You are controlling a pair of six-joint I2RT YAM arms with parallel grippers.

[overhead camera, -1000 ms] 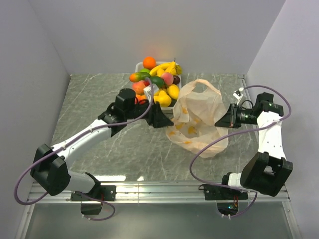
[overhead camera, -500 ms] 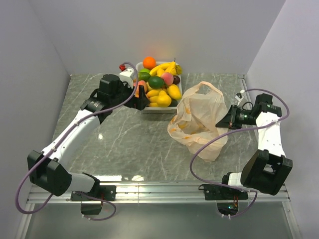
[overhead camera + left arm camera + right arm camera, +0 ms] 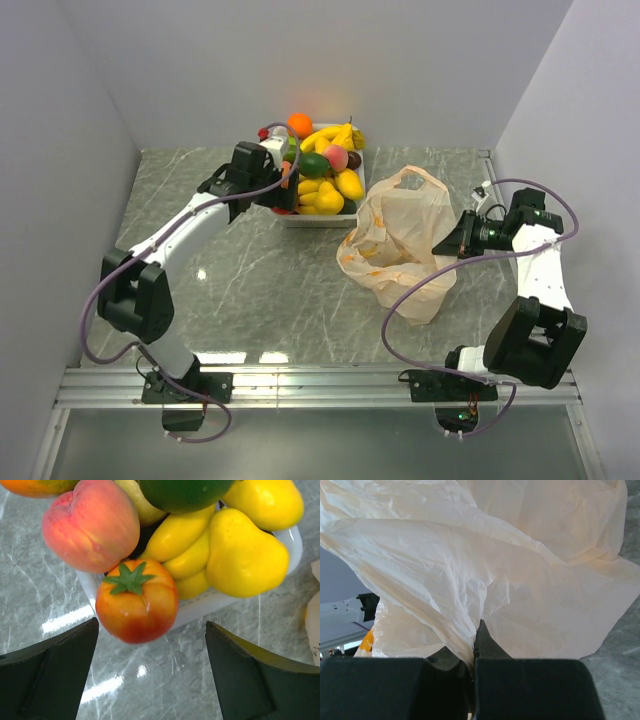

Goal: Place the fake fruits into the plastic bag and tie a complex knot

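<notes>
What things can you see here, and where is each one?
fake fruits: a heap too piled to count; yellow, orange, green, peach-red; in the tray
leafy-topped fruit: one, red-orange, at the tray's edge
tray: one, white, back of the table
plastic bag: one, pale peach with orange print, right of the tray
table: one, grey marbled
left arm: one, white and black, reaching to the tray
right arm: one, white and black, beside the bag
left end effector: one, black, open, at the fruit heap
right end effector: one, black, shut on the plastic bag
</notes>
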